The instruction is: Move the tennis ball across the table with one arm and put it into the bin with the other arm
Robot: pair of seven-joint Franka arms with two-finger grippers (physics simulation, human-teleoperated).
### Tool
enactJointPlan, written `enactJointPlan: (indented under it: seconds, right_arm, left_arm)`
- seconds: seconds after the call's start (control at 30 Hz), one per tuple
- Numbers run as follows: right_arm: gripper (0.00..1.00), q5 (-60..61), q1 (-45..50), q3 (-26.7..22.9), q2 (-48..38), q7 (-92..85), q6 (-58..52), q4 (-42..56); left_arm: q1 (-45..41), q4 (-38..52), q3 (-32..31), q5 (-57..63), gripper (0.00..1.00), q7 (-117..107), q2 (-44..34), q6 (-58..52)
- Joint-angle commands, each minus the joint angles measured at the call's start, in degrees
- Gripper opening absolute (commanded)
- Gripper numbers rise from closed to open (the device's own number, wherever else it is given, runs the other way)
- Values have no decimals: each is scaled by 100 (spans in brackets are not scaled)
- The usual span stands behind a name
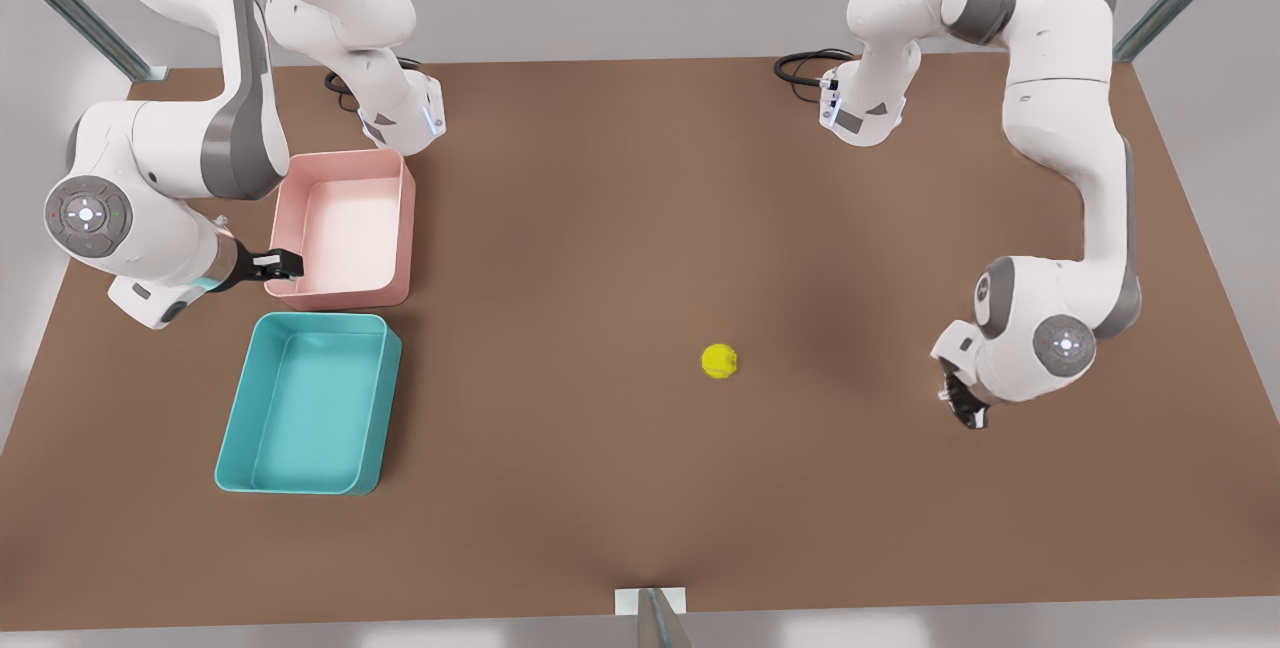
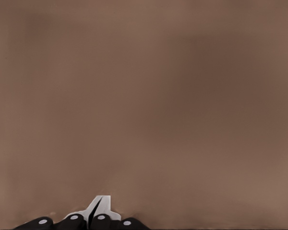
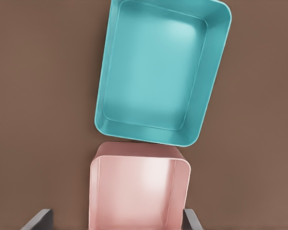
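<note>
Yellow-green and fuzzy, the tennis ball (image 1: pixel 719 360) lies alone on the brown table (image 1: pixel 600 228), a little right of centre and below the middle of the front view, well apart from both trays. It looks small, round and free to roll, with nothing touching it.

The left gripper (image 1: pixel 968 413) hangs at the right edge of that frame, nearer the ball, and its wrist camera shows its fingers (image 2: pixel 97 212) pressed together with nothing between them. The right gripper (image 1: pixel 283 266) sits at the left, over the near edge of the pink tray (image 1: pixel 345 228), with the teal bin (image 1: pixel 305 403) just below it in the frame; its finger tips (image 3: pixel 38 220) stand wide apart, released.

The step in hand seems to be reaching for the ball. The left gripper would need to spread its fingers first, come down centred over the ball, and close gently so it does not squirt away. The right arm waits by the bin.
</note>
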Motion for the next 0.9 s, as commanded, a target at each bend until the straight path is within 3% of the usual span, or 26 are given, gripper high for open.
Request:
enactJointPlan:
  seconds: [0.0, 0.03, 0.07, 0.13, 0.3, 0.5, 0.87]
  right_arm:
    - [100, 3, 0, -1, -6, -56, -3, -1]
    - [100, 3, 9, -1, -6, -47, -3, 8]
    - [100, 12, 79, -1, 56, 32, -3, 25]
    - [100, -6, 307, -1, 170, 426, 14, 61]
    - [100, 390, 1125, 17, 1356, 875, 242, 781]
    - [100, 891, 1494, 17, 2367, 2438, 2088, 702]
    - [100, 1181, 1652, -1, 2121, 3345, 5041, -1547]
  left_arm:
    - [-407, 421, 289, -174, 33, -7497, -802, -3274]
    - [-512, 719, 263, -165, 100, -7523, -968, -3676]
    - [-495, 835, 280, -138, 100, -7821, -873, -4023]
    - [-417, 914, 474, -1149, 100, -9686, -1312, -3564]
    - [-328, 993, 316, -1589, 100, -9651, -952, -3775]
    - [-302, 967, 140, -1615, 100, -9607, -961, -3802]
    - [-328, 967, 122, -1624, 100, -9607, -952, -3776]
